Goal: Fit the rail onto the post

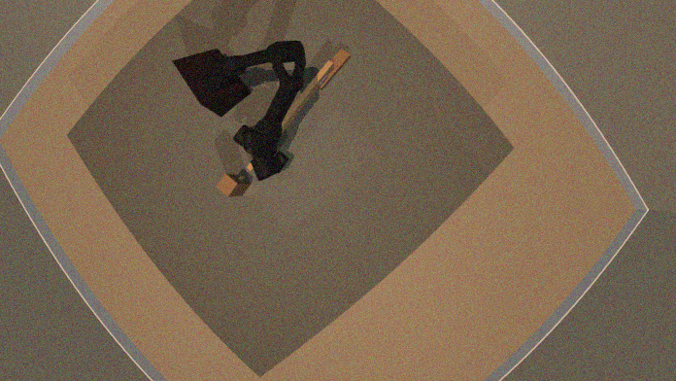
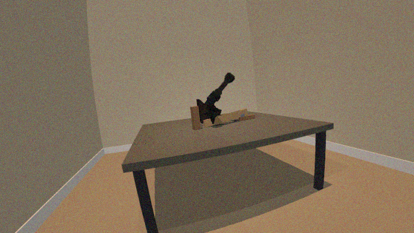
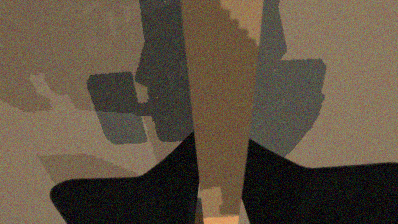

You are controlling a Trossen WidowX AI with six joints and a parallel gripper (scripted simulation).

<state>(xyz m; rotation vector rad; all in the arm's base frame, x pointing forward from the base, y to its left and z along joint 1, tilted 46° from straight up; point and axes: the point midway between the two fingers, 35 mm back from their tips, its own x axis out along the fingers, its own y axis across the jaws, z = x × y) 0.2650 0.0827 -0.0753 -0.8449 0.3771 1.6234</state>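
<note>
The long wooden rail (image 1: 302,103) (image 2: 230,116) (image 3: 222,95) slopes down from the low footboard block (image 1: 341,56) (image 2: 248,117). Its far end is at the block's bracket, beside a small blue part (image 2: 242,115). Its near end is low, at or close to the table, a short gap from the post. The upright post (image 1: 227,186) (image 2: 195,118) stands beyond that end. The pegs and the rail's holes cannot be made out. My gripper (image 2: 212,119) (image 3: 212,134) is shut on the rail near its near end, one finger on each side; the top view hides the fingertips.
The arm's base (image 1: 214,83) stands on the table (image 1: 340,243) (image 2: 178,148), to one side of the rail. The forearm (image 1: 282,104) reaches over beside the rail. The gripper body is close to the post. Shadows of the arm lie around the rail in the wrist view.
</note>
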